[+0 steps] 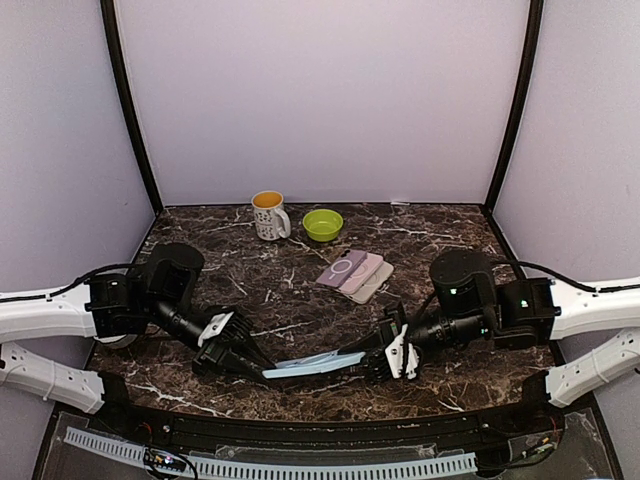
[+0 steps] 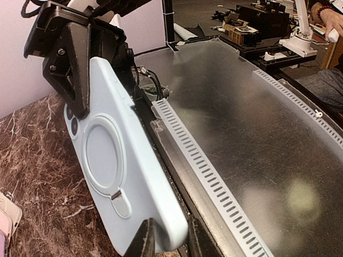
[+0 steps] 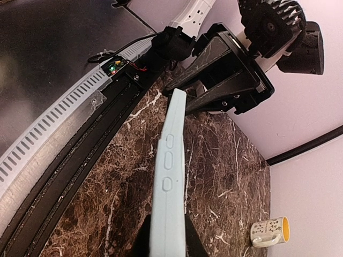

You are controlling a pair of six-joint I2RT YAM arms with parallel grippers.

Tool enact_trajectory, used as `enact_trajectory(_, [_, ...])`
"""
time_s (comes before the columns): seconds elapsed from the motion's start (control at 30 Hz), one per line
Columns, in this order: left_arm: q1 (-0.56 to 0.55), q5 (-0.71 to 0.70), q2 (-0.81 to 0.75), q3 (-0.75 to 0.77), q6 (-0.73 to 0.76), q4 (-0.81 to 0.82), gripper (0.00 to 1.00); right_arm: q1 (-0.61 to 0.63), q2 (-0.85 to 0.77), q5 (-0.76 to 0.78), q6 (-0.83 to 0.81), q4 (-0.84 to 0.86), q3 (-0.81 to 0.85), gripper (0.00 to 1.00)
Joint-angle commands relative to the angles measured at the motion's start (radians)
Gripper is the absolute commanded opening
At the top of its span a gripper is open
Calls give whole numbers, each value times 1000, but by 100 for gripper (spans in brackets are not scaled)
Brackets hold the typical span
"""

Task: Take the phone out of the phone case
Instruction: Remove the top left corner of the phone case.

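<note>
Phone case [image 1: 315, 363] is held well above the worktop [image 1: 290, 290] near its front edge, clamped at one end by the left hand [image 1: 268, 373] and at the other by the right hand [image 1: 375, 360]. Whether the phone is inside cannot be told. If a grip slips under flexing, it could be dropped off the edge.

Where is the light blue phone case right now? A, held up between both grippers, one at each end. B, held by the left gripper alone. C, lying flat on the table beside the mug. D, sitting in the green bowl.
A: in the top view, the light blue phone case spans the gap between the left gripper and the right gripper, each clamped on one end.
</note>
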Motion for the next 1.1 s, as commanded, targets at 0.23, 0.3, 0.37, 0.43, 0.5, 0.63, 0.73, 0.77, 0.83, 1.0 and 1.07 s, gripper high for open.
enact_trajectory(0.23, [-1, 71, 61, 80, 57, -76, 21, 41, 7, -20, -139, 37, 68, 0])
enact_trajectory(0.3, [-1, 70, 72, 81, 65, -79, 21, 48, 15, -24, -149, 17, 76, 0])
enact_trajectory(0.37, [-1, 70, 82, 83, 75, -80, 22, 55, 23, -27, -157, 8, 83, 0])
enact_trajectory(0.43, [-1, 69, 91, 85, 86, -81, 21, 60, 31, -28, -166, 1, 87, 0])
enact_trajectory(0.5, [-1, 68, 101, 94, 97, -84, 22, 64, 38, -28, -176, -10, 94, 0])
enact_trajectory(0.63, [-1, 59, 126, 117, 125, -110, 23, 69, 48, -34, -177, -15, 99, 0])
enact_trajectory(0.73, [-1, 46, 132, 123, 134, -108, 25, 72, 50, -29, -164, 0, 94, 0])
enact_trajectory(0.77, [-1, 44, 131, 122, 133, -105, 29, 71, 48, -27, -156, 8, 89, 0])
enact_trajectory(0.83, [-1, 35, 124, 122, 129, -99, 40, 72, 41, -17, -132, 33, 75, 0])
enact_trajectory(1.0, [-2, -24, 78, 109, 128, -116, 59, 72, -6, 37, -43, 120, -3, 0])
enact_trajectory(1.07, [-1, -61, 33, 100, 132, -131, 63, 72, -39, 61, 22, 194, -55, 0])
